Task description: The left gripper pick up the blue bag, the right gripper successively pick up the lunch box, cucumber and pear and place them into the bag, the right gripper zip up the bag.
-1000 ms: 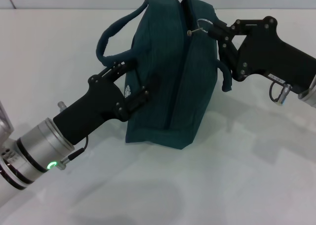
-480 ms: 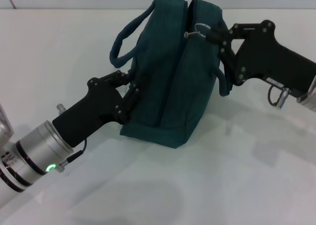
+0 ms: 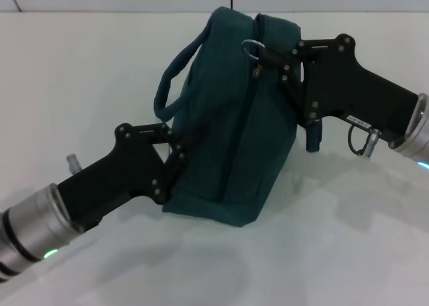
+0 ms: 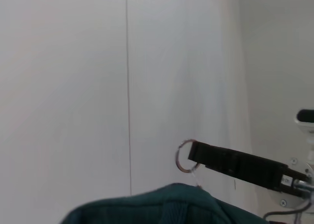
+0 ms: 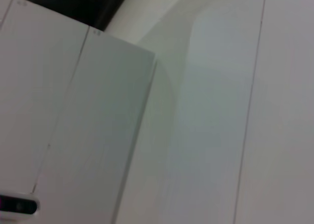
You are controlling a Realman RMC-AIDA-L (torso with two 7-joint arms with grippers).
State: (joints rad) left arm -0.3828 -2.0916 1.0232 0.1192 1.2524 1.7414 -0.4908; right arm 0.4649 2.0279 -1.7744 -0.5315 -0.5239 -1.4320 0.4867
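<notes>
Head view looking down close at blue bag (image 3: 231, 118), shared with left wrist view, right wrist facing wall.

White table (image 3: 80, 71), one bag standing on it

The blue bag (image 3: 228, 118) rests upright on its base; bare tabletop lies all around the bag, left, right and in front.

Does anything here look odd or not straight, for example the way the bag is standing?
Yes. The blue bag does not sit flat: it is tipped, its base slanting on the table. The left hand grips its side, and the right hand holds the zipper ring at the top. Nothing looks spilled or damaged.
</notes>
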